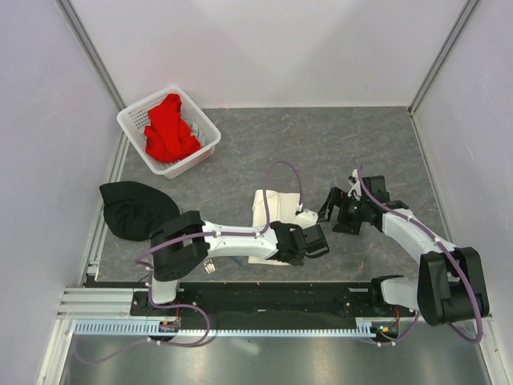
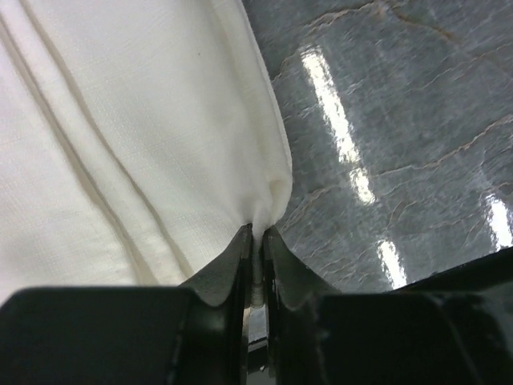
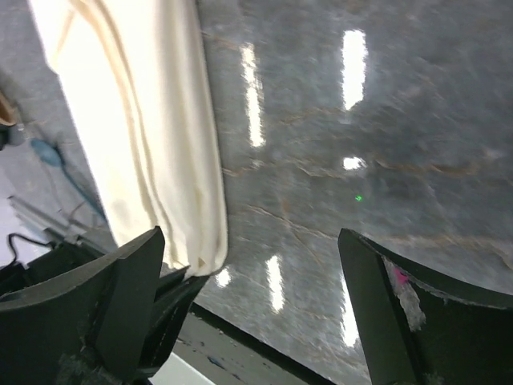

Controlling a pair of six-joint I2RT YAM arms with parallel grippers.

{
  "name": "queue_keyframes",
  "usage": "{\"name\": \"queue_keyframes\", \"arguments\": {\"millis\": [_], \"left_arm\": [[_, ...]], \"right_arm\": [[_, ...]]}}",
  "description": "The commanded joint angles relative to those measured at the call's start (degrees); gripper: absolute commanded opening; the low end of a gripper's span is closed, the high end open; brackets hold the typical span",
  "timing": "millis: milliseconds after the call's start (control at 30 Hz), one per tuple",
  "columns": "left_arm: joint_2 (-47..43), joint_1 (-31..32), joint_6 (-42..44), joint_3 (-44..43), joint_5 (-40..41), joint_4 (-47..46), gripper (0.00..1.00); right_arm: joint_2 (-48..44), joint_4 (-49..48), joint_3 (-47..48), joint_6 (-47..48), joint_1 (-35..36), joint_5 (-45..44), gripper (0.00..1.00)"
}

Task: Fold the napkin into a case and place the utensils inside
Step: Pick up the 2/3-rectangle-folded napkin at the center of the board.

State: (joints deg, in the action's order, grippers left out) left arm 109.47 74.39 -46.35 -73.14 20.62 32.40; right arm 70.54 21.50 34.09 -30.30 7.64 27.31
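Observation:
The cream-white napkin lies folded into a narrow layered strip on the grey table. My left gripper is shut on its corner, with fabric pinched between the jaws; in the top view that gripper sits at the strip's near right end. My right gripper stands wide open over bare table just right of the napkin, holding nothing. The fork's tines peek out under the left arm. The blue spoon shows beyond the napkin in the right wrist view.
A white perforated basket holding a red cloth stands at the back left. A black cloth lies at the left edge. Walls enclose the table on three sides.

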Motion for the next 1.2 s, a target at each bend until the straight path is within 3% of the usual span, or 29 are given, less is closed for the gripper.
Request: {"name": "queue_keyframes", "arguments": {"millis": [0, 200, 467, 1000, 1167], "left_arm": [[-4.9, -0.8, -2.7, 1.3, -2.0, -2.3, 0.14], [-7.5, -1.5, -2.9, 3.0, -3.0, -3.0, 0.12], [-10.4, -2.5, -2.2, 3.4, -4.3, -3.0, 0.11], [-11.3, -2.7, -2.0, 3.3, -6.6, -3.8, 0.11], [-11.6, -2.7, -1.6, 3.7, -7.3, -4.8, 0.11]], "right_arm": [[4.2, -8.0, 1.2, -1.3, 1.2, 6.3, 0.98], [8.9, -13.4, 1.4, -5.1, 5.6, 6.6, 0.98], [11.0, -20.8, -1.3, -9.8, 8.6, 7.3, 0.89], [15.1, -25.4, -1.6, -10.7, 10.2, 7.4, 0.62], [16.3, -26.1, -1.0, -10.7, 10.2, 7.9, 0.47]]}}
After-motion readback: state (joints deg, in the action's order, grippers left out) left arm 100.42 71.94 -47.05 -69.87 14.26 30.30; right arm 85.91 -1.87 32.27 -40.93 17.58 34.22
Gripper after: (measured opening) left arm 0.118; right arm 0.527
